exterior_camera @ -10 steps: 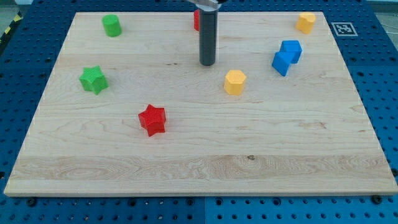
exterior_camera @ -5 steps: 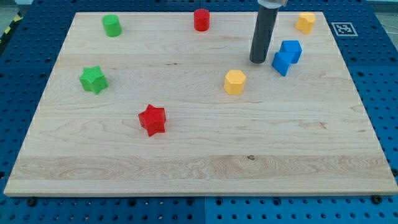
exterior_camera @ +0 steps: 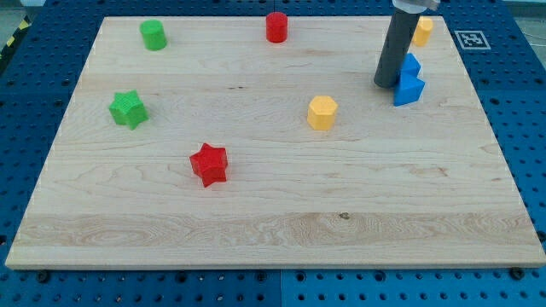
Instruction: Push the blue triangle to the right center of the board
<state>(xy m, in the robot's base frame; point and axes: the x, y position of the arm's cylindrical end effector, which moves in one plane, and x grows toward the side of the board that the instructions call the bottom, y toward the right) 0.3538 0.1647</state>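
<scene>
My tip (exterior_camera: 386,84) rests on the board at the upper right. It touches the left side of the blue triangle (exterior_camera: 409,89). A second blue block (exterior_camera: 413,64) sits just above the triangle, touching it, and the rod hides part of it. The two blue blocks lie to the right of the rod, in the upper right part of the wooden board (exterior_camera: 273,213).
A yellow hexagon (exterior_camera: 322,112) lies left of and below my tip. A second yellow block (exterior_camera: 422,31) is in the top right corner, partly behind the rod. A red cylinder (exterior_camera: 276,26), a green cylinder (exterior_camera: 153,35), a green star (exterior_camera: 128,109) and a red star (exterior_camera: 209,164) lie further left.
My tip has moved right across the board's top, reached the blue triangle and pushed it to the right. The second blue block has shifted slightly right too.
</scene>
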